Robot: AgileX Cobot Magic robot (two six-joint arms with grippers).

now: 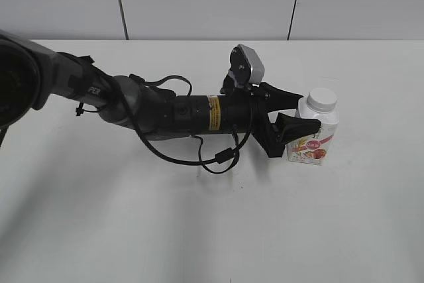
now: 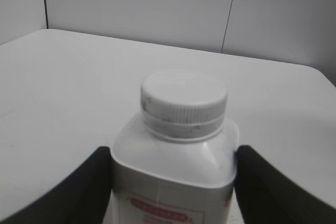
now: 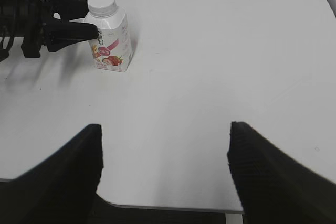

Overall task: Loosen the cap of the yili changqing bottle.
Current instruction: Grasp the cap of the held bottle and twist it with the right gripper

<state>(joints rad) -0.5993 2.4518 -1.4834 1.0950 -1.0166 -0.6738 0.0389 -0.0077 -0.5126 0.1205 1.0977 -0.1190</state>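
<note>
The left tool (image 1: 296, 112) is stretched out flat across the table (image 1: 199, 230), and its two black fingers (image 2: 73, 192) are pressed against the yili changqing bottle (image 1: 314, 138), one on each side of the white body just under the shoulders. So that's a pinch on the bottle, which stands upright on the table between the fingers. From the left wrist view the bottle fills the gap completely, both fingers touching its walls. The cap (image 2: 184, 100) sits on the neck, above and clear of the fingers, ribbed rim in plain sight. The pink-red label (image 1: 311, 149) hangs below the grip line. Over on the other side, the right tool (image 3: 165, 174) hovers with its fingers spread wide, nothing between them, the bottle (image 3: 111, 39) well away ahead and to its left.
</note>
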